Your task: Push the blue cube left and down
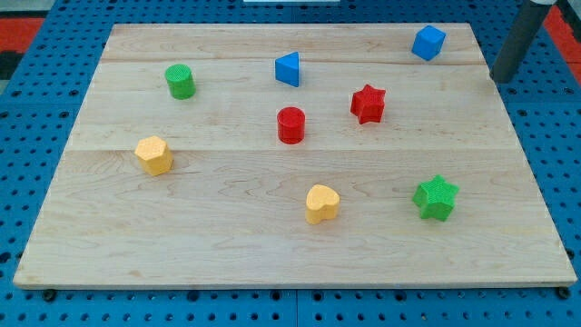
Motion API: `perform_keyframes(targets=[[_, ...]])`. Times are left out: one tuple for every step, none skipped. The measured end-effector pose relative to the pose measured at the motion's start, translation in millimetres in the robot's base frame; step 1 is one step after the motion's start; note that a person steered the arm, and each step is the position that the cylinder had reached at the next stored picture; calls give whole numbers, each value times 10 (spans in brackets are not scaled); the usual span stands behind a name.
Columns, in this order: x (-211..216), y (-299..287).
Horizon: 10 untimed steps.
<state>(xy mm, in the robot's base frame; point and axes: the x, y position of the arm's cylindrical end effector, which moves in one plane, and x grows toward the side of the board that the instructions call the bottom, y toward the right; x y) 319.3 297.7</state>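
My tip [497,79] sits at the view's top right, just off the right edge of the pale wooden tabletop [227,245], over the blue pegboard [563,163] around it. The rod is a plain dark bar; it carries no pincer, so nothing opens, closes or holds anything.

Blue cube [428,43]: near the tabletop's top edge, toward the right corner, up and to the view's left of my tip, apart from it.

Other blocks on the tabletop:
- blue triangular prism [288,69], top centre, well left of the cube
- red star block [368,104], below and left of the cube
- red cylinder [290,124], centre
- green cylinder [180,81], upper left
- yellow hexagonal block [154,154], left
- yellow heart-shaped block [321,203], lower centre
- green star block [436,197], lower right

No block touches another; none touches my tip.
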Motion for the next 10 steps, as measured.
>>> perform_keyframes(targets=[[0, 55], [-25, 113], [-207, 113], [-493, 31], [-660, -23], [-793, -23], [-850, -192], [-864, -698], [-863, -1249], [-657, -1375]])
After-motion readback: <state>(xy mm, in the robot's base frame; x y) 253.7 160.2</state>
